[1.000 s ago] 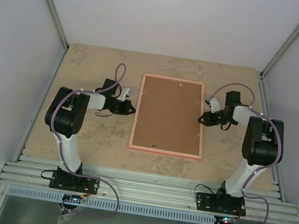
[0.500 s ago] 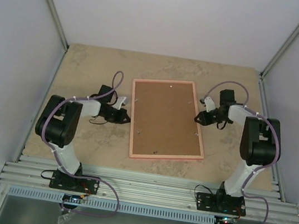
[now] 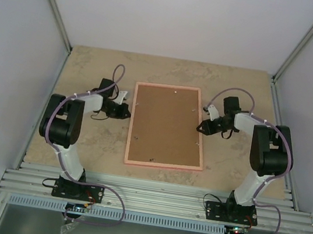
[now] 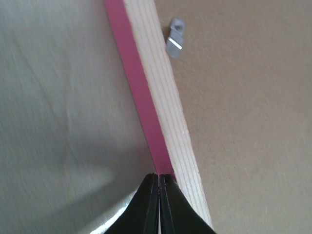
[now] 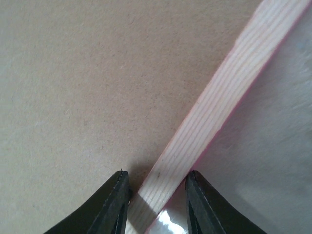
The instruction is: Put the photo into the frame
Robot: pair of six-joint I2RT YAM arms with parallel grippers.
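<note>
Each arm has a black base plate, white lower link, bulky black joint housings and a white forearm. A lilac cable loops along each arm from base to wrist. The left gripper (image 3: 123, 111) and right gripper (image 3: 202, 125) are black, with tapered matte black fingers (image 5: 114, 204).

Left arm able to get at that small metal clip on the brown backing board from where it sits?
Probably yes: the small metal clip lies uncovered just past the pink frame's rail, ahead of the shut left gripper.
</note>
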